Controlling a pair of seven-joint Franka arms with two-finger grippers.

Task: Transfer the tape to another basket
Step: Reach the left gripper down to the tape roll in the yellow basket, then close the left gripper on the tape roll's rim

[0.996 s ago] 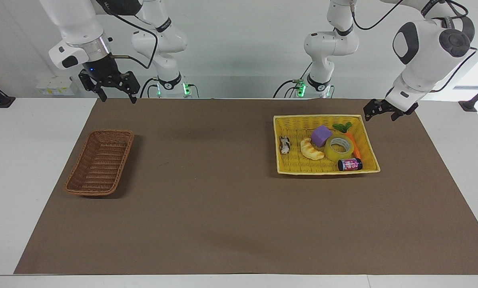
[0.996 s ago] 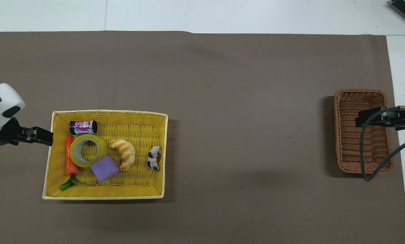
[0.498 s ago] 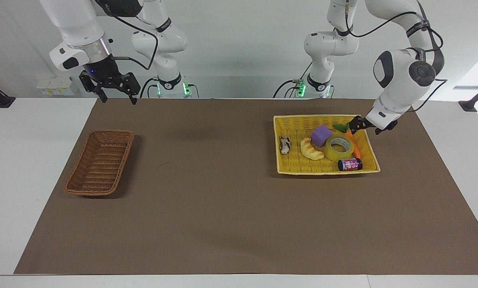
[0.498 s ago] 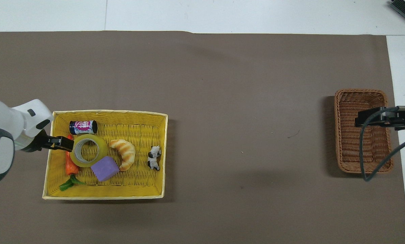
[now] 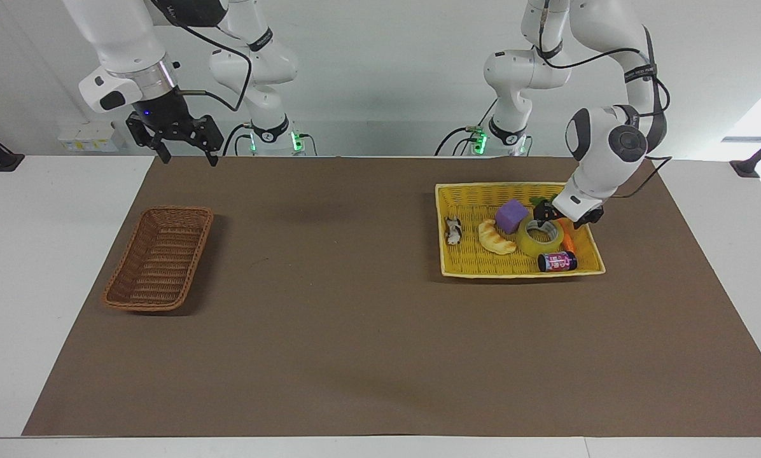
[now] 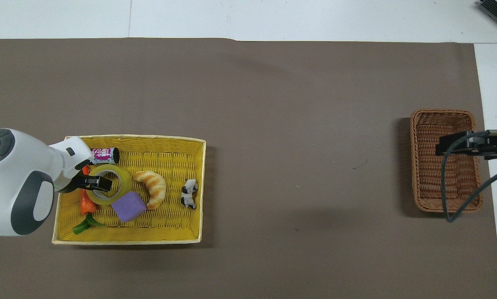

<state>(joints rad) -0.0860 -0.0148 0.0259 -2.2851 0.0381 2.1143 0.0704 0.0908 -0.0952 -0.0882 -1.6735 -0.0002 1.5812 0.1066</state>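
Observation:
The tape [image 5: 536,244] is a yellow ring lying flat in the bright yellow basket [image 5: 482,268], at that basket's left-arm end; it also shows in the overhead view [image 6: 125,182]. My left gripper [image 5: 548,219] is low over the tape's rim, open, with one fingertip [image 6: 106,182] over the tape's hole. The tape still lies in the basket. The dark brown wicker basket [image 5: 158,257] stands empty toward the right arm's end. My right gripper [image 5: 186,149] waits open in the air, over the wicker basket.
In the yellow basket [image 6: 132,239] with the tape lie a purple-labelled can [image 6: 105,154], a carrot [image 6: 85,203], a purple block [image 6: 129,206], a croissant [image 6: 153,187] and a small cow figure [image 6: 188,193]. A brown mat [image 5: 355,305] covers the table.
My left gripper has come from outside the yellow basket's left-arm end inward and down to the tape. The tape and the right arm have not moved.

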